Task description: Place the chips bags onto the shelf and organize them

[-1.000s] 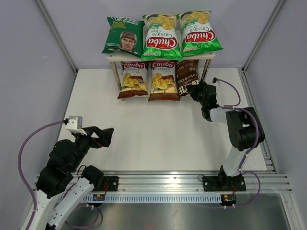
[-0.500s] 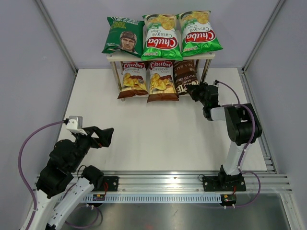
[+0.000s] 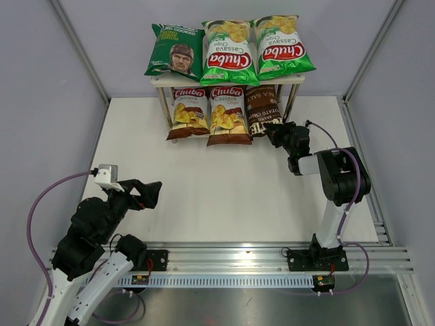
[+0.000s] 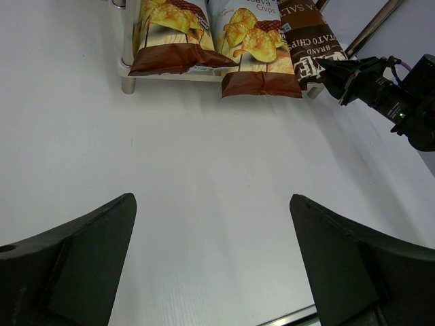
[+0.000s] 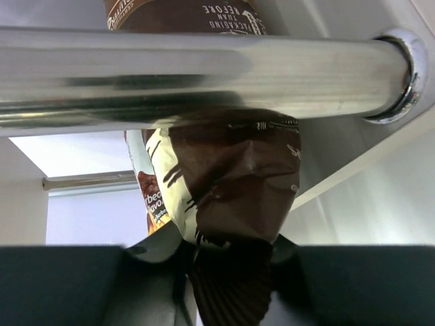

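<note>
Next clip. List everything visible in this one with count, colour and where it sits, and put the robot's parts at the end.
shelf: one, cream boards on silver legs, far edge of the table
dark green bag with a man's face: one, top tier, left
bright green Chuba bags: two, top tier, middle and right
brown-and-white Chuba bags: two, lower tier, left and middle
dark brown potato chips bag: one, lower tier, right, near end pinched by the right gripper
table: one, white
rail: one, silver, near edge, carrying both arm bases
left gripper: one, black, open, over the near left of the table
right gripper: one, black, shut on the dark brown bag's end
</note>
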